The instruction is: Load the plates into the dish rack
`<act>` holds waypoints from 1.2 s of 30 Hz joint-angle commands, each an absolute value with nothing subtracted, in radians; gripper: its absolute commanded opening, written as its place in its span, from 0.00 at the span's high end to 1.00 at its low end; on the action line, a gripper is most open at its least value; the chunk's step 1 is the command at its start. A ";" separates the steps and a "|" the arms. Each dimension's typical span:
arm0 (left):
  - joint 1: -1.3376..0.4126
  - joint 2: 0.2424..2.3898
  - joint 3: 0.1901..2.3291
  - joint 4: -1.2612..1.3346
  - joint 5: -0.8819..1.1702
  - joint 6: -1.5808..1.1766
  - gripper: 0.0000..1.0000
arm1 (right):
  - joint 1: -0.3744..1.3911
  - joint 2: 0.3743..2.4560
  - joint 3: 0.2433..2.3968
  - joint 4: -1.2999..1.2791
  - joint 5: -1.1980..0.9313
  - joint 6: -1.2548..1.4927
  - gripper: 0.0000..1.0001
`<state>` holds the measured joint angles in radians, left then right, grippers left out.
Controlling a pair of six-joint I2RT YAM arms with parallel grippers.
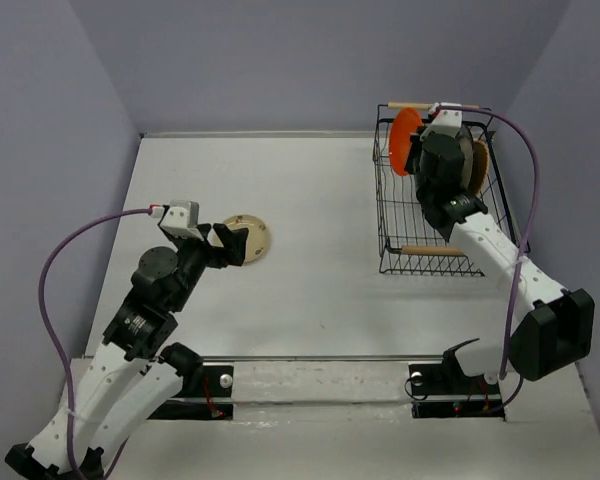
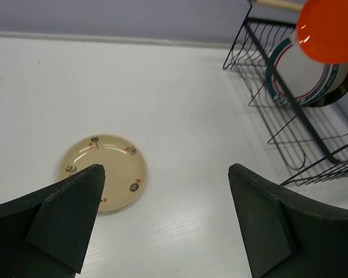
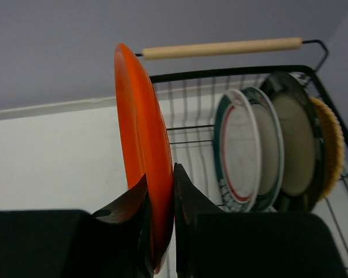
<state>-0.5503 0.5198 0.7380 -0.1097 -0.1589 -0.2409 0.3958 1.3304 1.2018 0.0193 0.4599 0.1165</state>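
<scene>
My right gripper (image 3: pixel 160 191) is clamped on the upright orange-red plate (image 3: pixel 138 127) and hides its lower edge. Beside it, the dish rack (image 3: pixel 238 70) holds four overlapping plates (image 3: pixel 243 150) on edge. My left gripper (image 2: pixel 165 169) gapes above the beige plate (image 2: pixel 104 171) on the surface (image 2: pixel 180 98).

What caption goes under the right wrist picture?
Right gripper pinches the orange plate upright at the dish rack.

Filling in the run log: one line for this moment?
left gripper open near beige plate | right gripper shut on orange plate at dish rack
</scene>
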 commanded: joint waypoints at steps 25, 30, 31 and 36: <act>-0.540 0.520 0.687 -0.121 -0.149 -0.193 0.01 | 0.199 1.899 1.434 0.218 0.637 -0.216 0.93; -0.523 0.531 0.687 -0.120 -0.133 -0.195 0.01 | 0.181 1.930 1.411 0.218 0.582 -0.164 0.93; -0.520 0.534 0.687 -0.117 -0.130 -0.196 0.01 | 0.181 1.931 1.407 0.219 0.565 -0.146 0.93; -0.496 0.551 0.687 -0.115 -0.107 -0.198 0.01 | 0.181 1.948 1.401 0.218 0.534 -0.120 0.93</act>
<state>-0.5144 0.5369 0.6807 -0.1612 -0.1329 -0.2104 0.1879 1.9457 1.3861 0.1425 0.5667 -0.1623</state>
